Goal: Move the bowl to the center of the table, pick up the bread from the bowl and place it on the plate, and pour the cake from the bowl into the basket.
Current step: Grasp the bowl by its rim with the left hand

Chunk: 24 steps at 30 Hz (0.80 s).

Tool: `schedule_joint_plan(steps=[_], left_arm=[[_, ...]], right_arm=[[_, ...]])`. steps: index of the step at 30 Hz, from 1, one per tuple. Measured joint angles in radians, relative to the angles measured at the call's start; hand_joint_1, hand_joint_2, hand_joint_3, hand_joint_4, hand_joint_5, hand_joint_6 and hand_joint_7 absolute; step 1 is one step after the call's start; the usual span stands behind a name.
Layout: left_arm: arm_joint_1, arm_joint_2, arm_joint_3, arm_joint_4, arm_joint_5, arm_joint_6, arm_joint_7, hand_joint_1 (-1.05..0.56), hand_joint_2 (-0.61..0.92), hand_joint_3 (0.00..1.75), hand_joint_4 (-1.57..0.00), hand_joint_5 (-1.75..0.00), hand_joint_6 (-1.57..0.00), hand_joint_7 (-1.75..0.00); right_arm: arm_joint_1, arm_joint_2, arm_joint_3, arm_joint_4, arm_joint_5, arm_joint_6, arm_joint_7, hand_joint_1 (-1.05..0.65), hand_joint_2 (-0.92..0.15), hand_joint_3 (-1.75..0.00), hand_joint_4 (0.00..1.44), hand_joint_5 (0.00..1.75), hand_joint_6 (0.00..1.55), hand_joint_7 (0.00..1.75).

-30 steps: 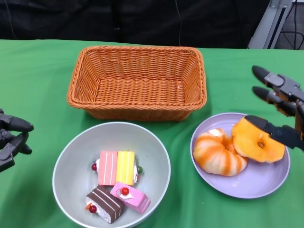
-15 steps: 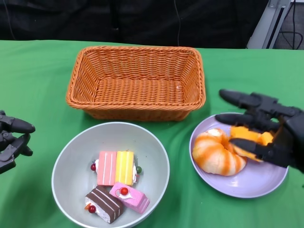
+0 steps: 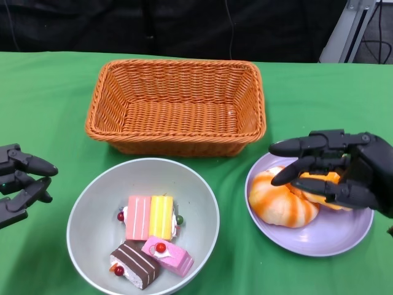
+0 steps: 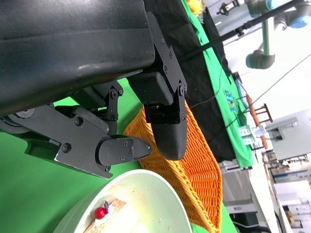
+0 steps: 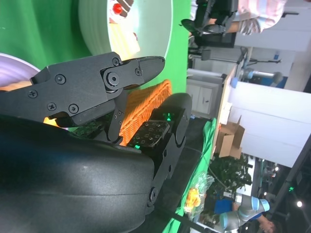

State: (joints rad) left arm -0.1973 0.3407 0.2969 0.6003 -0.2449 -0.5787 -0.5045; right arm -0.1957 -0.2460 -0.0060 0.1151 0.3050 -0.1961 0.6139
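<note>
The grey bowl (image 3: 83, 203) sits at the near middle of the table with several small cakes (image 3: 150, 216) in it. Behind it stands the empty orange wicker basket (image 3: 178, 104). On the purple plate (image 3: 325, 236) at the right lies a striped orange-and-white bread (image 3: 279, 200). Beside it, an orange ring-shaped bread (image 3: 319, 184) rests low on the plate, and my right hand (image 3: 350, 169) hovers above it. My left hand (image 3: 18, 181) hovers left of the bowl, fingers apart and holding nothing. The left wrist view shows the bowl's rim (image 4: 160, 194) and the basket (image 4: 194, 160).
Green cloth covers the table (image 3: 55, 92). Bare cloth lies left of the basket and along the right edge beyond the plate. A black backdrop hangs behind the table, with a metal stand (image 3: 353, 27) at the far right.
My right hand has moved inward over the orange bread, from above the plate's right edge. My left hand has shifted slightly toward the bowl.
</note>
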Motion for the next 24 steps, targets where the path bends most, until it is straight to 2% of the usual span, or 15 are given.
schedule_joint_plan(steps=[3, 4, 6, 9, 10, 12, 15, 17, 20, 24], left_arm=[[0.008, 0.004, -0.001, 0.000, 0.002, -0.032, -0.006, -0.09, 0.76, 0.52, -0.83, -1.12, -0.96, -0.65], [0.011, 0.007, -0.004, 0.000, 0.002, -0.043, -0.016, -0.15, 0.76, 0.47, -0.81, -1.04, -0.94, -0.57], [0.019, 0.016, -0.012, -0.007, 0.002, -0.049, -0.035, -0.26, 0.82, 0.24, -0.80, -0.82, -0.95, -0.33], [0.033, 0.031, -0.025, -0.037, 0.013, -0.060, -0.056, -0.41, 0.90, 0.06, -0.76, -0.50, -0.91, -0.09], [0.038, 0.043, -0.034, -0.050, 0.027, -0.073, -0.062, -0.47, 0.91, 0.06, -0.72, -0.35, -0.85, -0.04], [0.048, 0.066, -0.049, -0.076, 0.049, -0.107, -0.077, -0.53, 0.92, 0.07, -0.62, -0.18, -0.70, -0.01], [0.065, 0.118, -0.076, -0.101, 0.104, -0.179, -0.099, -0.61, 0.92, 0.08, -0.47, -0.05, -0.52, 0.00], [0.076, 0.162, -0.090, -0.114, 0.152, -0.246, -0.110, -0.65, 0.92, 0.08, -0.42, -0.02, -0.47, 0.00], [0.080, 0.228, -0.097, -0.118, 0.231, -0.383, -0.109, -0.72, 0.92, 0.06, -0.42, -0.02, -0.50, -0.02], [0.045, 0.257, -0.092, -0.043, 0.332, -0.642, -0.045, -0.70, 0.90, 0.01, -0.60, -0.07, -0.69, -0.05]], right_arm=[[-0.019, 0.000, -0.009, 0.013, 0.004, 0.009, 0.006, -0.23, -0.88, -0.12, 0.68, 0.96, 0.94, 0.31], [-0.023, 0.000, -0.013, 0.017, 0.005, 0.017, 0.006, -0.22, -0.82, -0.22, 0.68, 1.02, 0.91, 0.46], [-0.024, 0.002, -0.018, 0.023, 0.010, 0.029, 0.006, -0.18, -0.65, -0.56, 0.72, 1.10, 0.82, 0.77], [-0.025, 0.012, -0.024, 0.024, 0.025, 0.056, 0.003, -0.18, -0.53, -0.78, 0.73, 1.25, 0.75, 0.97], [-0.025, 0.018, -0.026, 0.024, 0.036, 0.065, 0.003, -0.20, -0.53, -0.78, 0.73, 1.33, 0.73, 1.04], [-0.025, 0.026, -0.028, 0.024, 0.047, 0.087, -0.001, -0.23, -0.54, -0.76, 0.72, 1.43, 0.71, 1.11], [-0.025, 0.031, -0.036, 0.024, 0.059, 0.108, -0.005, -0.25, -0.55, -0.73, 0.71, 1.47, 0.69, 1.18], [-0.025, 0.034, -0.046, 0.024, 0.066, 0.118, -0.006, -0.27, -0.57, -0.70, 0.71, 1.48, 0.68, 1.21], [-0.026, 0.039, -0.059, 0.024, 0.079, 0.137, -0.007, -0.29, -0.58, -0.70, 0.72, 1.49, 0.67, 1.22], [-0.027, 0.044, -0.062, 0.024, 0.082, 0.148, -0.007, -0.30, -0.58, -0.70, 0.70, 1.49, 0.66, 1.21]])
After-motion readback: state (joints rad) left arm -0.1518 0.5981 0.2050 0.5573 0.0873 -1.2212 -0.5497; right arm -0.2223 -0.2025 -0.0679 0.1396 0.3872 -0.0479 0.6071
